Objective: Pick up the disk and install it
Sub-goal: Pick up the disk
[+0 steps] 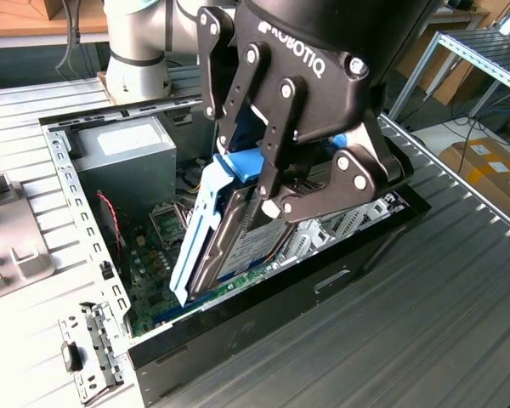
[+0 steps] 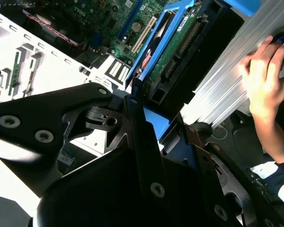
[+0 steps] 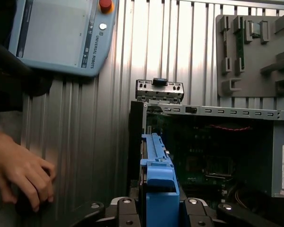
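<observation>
Directly below the wrist, the gripper (image 1: 268,200) is closed on the disk (image 1: 238,242), with its black fingers clamped on the upper end beside the blue tab. In the exterior view the disk hangs tilted, its lower end inside the open computer case (image 1: 263,297) near the front wall, and its blue side rail (image 1: 191,242) faces the exterior view's left. In the first wrist view, the disk (image 3: 158,189) runs edge-on from the gripper (image 3: 158,213) toward the case's wall. In the second wrist view, the gripper (image 2: 137,101) holds the disk (image 2: 173,47) above the green motherboard (image 2: 120,21).

Beyond the disk in the exterior view, the motherboard (image 1: 157,234) lies on the case floor, and a grey power-supply box (image 1: 123,157) sits at the far end. A grey fixture plate (image 3: 253,47) lies on the ribbed table (image 3: 128,56) past the case. A person's hand (image 3: 19,172) rests on the table beside the case, near a teach pendant (image 3: 61,35).
</observation>
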Robot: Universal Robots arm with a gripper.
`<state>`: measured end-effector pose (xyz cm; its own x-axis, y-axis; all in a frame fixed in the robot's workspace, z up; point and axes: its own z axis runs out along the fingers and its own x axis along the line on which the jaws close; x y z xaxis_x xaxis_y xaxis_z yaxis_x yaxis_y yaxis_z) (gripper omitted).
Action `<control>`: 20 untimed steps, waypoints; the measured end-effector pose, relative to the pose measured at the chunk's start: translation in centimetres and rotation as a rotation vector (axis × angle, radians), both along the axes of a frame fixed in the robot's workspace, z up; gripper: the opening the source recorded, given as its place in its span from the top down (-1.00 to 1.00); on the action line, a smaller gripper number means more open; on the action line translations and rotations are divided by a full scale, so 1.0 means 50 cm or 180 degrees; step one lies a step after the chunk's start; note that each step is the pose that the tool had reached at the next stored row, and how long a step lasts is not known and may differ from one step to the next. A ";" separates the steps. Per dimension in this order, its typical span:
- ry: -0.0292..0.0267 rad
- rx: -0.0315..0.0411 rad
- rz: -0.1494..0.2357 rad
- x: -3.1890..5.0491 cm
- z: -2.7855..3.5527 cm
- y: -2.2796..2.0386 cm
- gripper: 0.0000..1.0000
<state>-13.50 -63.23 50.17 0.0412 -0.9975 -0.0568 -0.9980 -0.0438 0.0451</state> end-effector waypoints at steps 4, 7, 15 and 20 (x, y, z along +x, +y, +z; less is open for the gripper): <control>0.0000 0.0000 0.0000 0.009 -0.001 0.0000 0.26; 0.0000 0.0000 0.0000 0.014 -0.001 0.0000 0.26; 0.0000 0.0000 0.0000 0.030 -0.002 0.0000 0.26; 0.0000 0.0000 0.0000 0.041 -0.003 0.0000 0.26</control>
<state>-11.46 -63.23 50.04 0.0412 -0.9975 -0.0570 -0.9980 -0.0438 0.0450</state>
